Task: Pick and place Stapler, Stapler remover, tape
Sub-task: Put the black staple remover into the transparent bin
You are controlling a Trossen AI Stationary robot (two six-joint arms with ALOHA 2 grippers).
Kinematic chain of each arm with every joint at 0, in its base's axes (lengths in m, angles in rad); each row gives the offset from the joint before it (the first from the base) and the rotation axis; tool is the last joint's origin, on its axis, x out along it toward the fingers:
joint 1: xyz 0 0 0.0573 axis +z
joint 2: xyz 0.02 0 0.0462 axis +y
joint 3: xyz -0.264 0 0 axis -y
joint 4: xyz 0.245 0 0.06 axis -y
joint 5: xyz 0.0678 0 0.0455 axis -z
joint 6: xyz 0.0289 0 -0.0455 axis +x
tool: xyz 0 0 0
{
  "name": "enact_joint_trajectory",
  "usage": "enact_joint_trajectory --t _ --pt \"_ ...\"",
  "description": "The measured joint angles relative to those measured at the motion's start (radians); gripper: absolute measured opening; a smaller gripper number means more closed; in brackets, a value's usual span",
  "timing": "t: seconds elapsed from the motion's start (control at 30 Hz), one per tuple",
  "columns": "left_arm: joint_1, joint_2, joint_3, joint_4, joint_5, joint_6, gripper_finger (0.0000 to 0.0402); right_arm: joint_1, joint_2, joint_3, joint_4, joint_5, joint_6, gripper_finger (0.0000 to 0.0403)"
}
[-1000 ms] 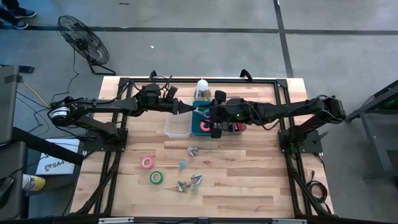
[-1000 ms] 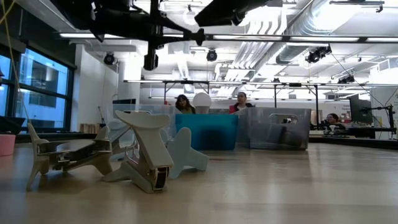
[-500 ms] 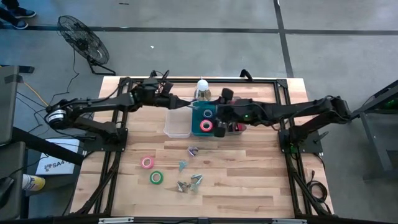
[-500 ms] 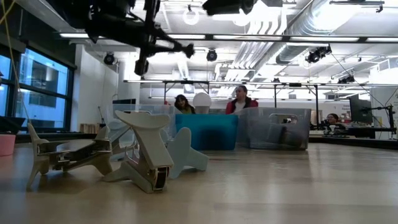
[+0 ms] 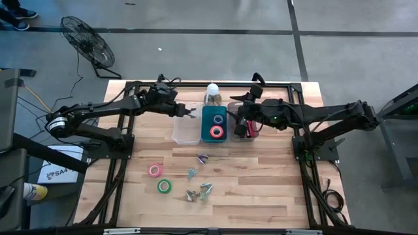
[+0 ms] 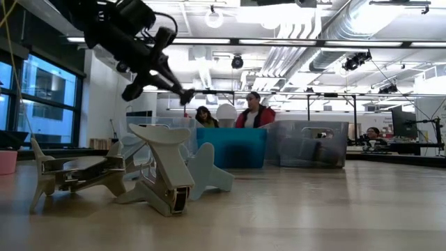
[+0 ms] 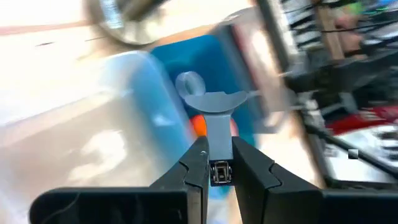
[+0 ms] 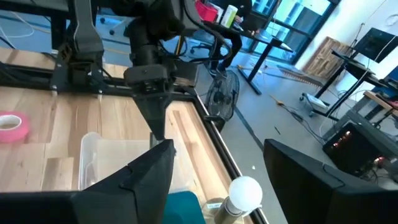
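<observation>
Pale grey claw-shaped staple remover [image 7: 217, 118] is what we hold up in the air. The left gripper [image 7: 217, 147] has its jaws clamped on the remover's narrow stem. The remover's long axis runs straight out from the jaws, with the curved claw end pointing away from the wrist.

From above, we see these jaws hang over the far part of the clear plastic bin [image 5: 186, 136]. That spot is well short of the wall the clear bin shares with the teal plastic bin [image 5: 204, 127]. Most of the clear bin lies toward the near edge of the bench [image 5: 261, 196] from the jaws, and the teal bin lies to their right. We judge that this is the relation the next move turns on. A release here would fall on the clear bin's side of that shared wall, so the remover should first be carried over the teal bin if it is meant for that one.

Our right gripper [image 8: 217, 146] waits with its jaws apart over the bins on the right side. It is near the left one but not touching it.

Four more silvery staple removers [image 5: 199, 176] lie on the bench, well apart from both arms. The pink tape roll [image 5: 154, 170] and the green tape roll [image 5: 164, 187] lie there too.
</observation>
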Motion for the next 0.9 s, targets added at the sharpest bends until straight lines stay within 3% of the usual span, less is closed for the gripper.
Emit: enact_joint_trajectory --t 0.37,0.9 --pt "-0.002 0.000 0.000 -0.223 -0.118 0.005 0.0043 -0.004 0.000 0.000 -0.043 0.014 0.024 0.0239" --pt "-0.002 0.117 0.000 -0.199 -0.098 0.001 0.0045 -0.004 0.000 0.000 -0.094 0.018 0.071 0.0237"
